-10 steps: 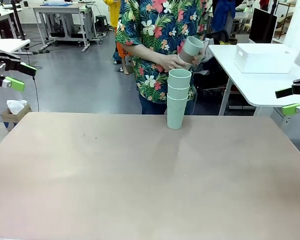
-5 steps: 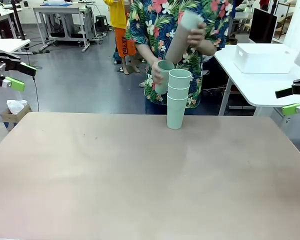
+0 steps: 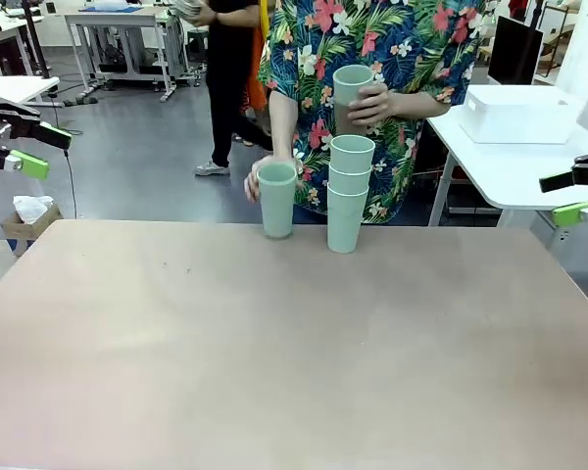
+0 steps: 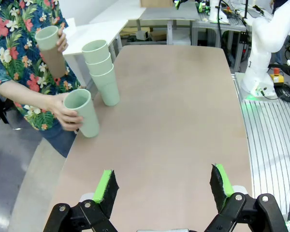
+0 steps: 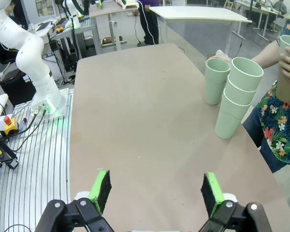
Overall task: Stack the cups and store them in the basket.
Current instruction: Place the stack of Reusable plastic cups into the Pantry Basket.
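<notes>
A stack of three pale mint cups [image 3: 349,199] [image 4: 103,79] [image 5: 236,99] stands at the table's far edge. Just left of it a person's hand rests on a single mint cup [image 3: 277,201] [image 4: 85,114] [image 5: 215,80] that stands on the table. The other hand holds a mint cup nested in a brown cup [image 3: 351,98] [image 4: 51,50] [image 5: 287,63] above the stack. The white basket [image 3: 517,114] sits on a side table at the right. My left gripper [image 3: 41,149] [image 4: 164,186] hangs open off the table's left side. My right gripper [image 3: 561,197] [image 5: 157,189] is open off the right side. Both are empty.
The brown table [image 3: 274,343] is bare in front of the cups. The white side table [image 3: 500,166] stands beyond the right corner. A cardboard box [image 3: 24,217] sits on the floor at left. Another person in black walks in the background.
The person has set a single mint cup down left of the stack and lowered the nested mint-and-brown pair from a tilt to upright above the stack. Both grippers stayed still.
</notes>
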You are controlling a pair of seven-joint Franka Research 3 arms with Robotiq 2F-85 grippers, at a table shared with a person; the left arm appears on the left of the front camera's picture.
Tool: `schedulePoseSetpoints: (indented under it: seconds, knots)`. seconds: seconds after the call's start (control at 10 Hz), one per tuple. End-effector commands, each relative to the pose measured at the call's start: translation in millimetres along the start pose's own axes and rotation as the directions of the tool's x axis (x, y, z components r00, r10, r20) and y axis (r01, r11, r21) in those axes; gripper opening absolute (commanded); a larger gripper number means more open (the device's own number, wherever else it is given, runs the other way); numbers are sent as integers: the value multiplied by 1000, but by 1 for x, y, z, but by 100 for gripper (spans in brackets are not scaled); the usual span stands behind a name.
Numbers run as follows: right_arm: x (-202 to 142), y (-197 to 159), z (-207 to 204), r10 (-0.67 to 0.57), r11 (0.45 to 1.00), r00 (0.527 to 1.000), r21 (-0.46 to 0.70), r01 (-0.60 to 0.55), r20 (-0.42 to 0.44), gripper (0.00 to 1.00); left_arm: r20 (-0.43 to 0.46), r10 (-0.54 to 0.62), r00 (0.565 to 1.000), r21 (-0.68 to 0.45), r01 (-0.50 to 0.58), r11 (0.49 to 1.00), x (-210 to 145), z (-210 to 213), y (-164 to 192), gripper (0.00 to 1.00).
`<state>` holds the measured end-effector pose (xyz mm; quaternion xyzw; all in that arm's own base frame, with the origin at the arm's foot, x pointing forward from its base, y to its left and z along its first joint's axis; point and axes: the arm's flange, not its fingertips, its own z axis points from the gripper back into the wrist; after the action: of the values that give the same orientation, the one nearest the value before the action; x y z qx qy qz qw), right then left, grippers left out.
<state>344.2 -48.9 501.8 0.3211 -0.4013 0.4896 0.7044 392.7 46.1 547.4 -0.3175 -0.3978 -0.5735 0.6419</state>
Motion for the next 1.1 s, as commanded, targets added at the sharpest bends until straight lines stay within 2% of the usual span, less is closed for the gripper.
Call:
schedulePoseSetpoints:
  seconds: [0.0,1.0]
  knots:
    - [4,0,0,-13,1000,1000,-2,13,23,100,-2,10,1000,5,-10,1000,2,0,1,100]
    - [4,0,0,-13,1000,1000,-2,13,23,100,-2,10,1000,5,-10,1000,2,0,1,100]
